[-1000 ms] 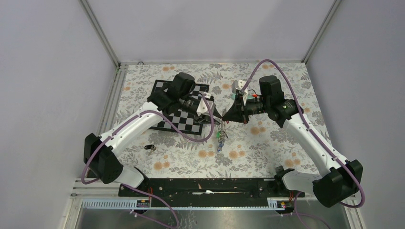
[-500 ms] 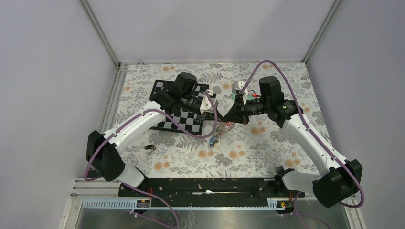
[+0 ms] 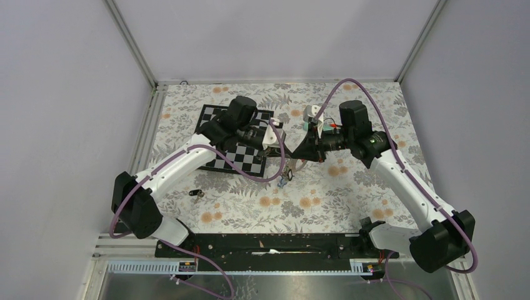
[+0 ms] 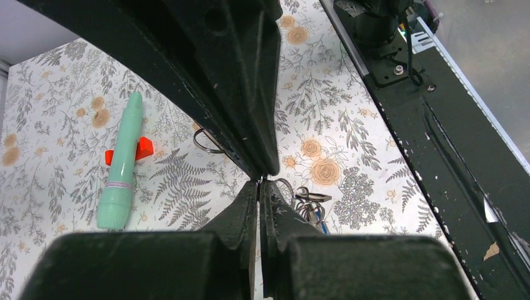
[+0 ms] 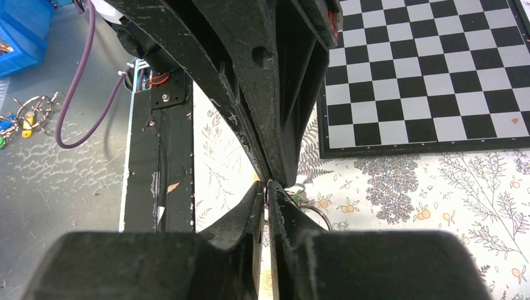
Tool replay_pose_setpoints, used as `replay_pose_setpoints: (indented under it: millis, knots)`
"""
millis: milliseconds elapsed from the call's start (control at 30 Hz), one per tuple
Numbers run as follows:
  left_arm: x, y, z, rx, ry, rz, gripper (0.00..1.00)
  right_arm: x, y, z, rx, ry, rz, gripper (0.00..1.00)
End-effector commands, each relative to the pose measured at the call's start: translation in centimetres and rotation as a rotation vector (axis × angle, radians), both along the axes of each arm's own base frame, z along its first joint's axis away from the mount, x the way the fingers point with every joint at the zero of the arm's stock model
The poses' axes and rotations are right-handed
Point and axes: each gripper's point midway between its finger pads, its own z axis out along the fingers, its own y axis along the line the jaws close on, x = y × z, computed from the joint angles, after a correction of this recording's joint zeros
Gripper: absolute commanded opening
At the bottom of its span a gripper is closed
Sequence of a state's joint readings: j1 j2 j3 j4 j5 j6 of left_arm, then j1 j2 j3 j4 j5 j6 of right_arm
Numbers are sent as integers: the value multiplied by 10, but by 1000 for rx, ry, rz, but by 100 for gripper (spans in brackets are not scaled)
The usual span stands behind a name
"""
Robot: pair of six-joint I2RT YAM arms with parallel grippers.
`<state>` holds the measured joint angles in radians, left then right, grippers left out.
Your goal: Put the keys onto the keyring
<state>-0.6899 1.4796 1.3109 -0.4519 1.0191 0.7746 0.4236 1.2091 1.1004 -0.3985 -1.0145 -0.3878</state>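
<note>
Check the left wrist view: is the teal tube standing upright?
No, the tube lies flat on the cloth.

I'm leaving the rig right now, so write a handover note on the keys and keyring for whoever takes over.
Left end effector: shut, apparently pinching the keyring wire.
Right end effector: shut on the same wire, tips meeting the left's.
Keys hang bunched beneath them, seemingly already on the ring.
Still to add: a small black piece, likely a key, loose on the table at the left.
</note>
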Motion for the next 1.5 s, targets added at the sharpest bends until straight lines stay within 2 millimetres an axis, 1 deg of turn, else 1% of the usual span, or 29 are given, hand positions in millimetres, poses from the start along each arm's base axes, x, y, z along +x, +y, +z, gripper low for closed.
replay_pose_setpoints:
  millis: [0, 133, 233, 300, 367, 467, 567, 633, 733, 933, 1033, 1300, 1467]
  knots:
    - [-17, -1, 23, -77, 13, -45, 0, 8, -2, 23, 37, -106, -32, 18]
    - [-19, 2, 31, -111, 72, -50, 0, 8, -4, 21, 33, -105, -44, 31]
    - [-17, 7, 38, -141, 109, -46, 0, 8, -7, 21, 31, -107, -56, 37]
    - [-16, 10, 43, -164, 138, -42, 0, 8, -8, 21, 34, -110, -56, 39]
    - [-16, 13, 47, -189, 169, -37, 0, 5, -9, 22, 41, -115, -48, 39]
    - [-17, 15, 52, -220, 226, -30, 0, 0, -10, 22, 47, -116, -23, 36]
    - [-18, 17, 59, -275, 298, -15, 0, -6, -10, 22, 54, -112, 4, 35]
    - [-20, 20, 66, -337, 330, -6, 0, -9, -9, 22, 60, -110, 18, 36]
    - [-18, 22, 68, -395, 354, 18, 0, -12, -9, 25, 71, -112, 34, 41]
    - [-9, 19, 64, -406, 396, 72, 0, -11, -5, 30, 86, -112, 48, 42]
    - [-7, 18, 62, -416, 426, 92, 0, -9, -4, 30, 89, -111, 46, 41]
    - [-3, 17, 56, -419, 460, 124, 0, -9, -3, 40, 104, -120, 53, 41]
    - [-2, 14, 52, -413, 472, 130, 0, -7, -1, 42, 117, -111, 57, 41]
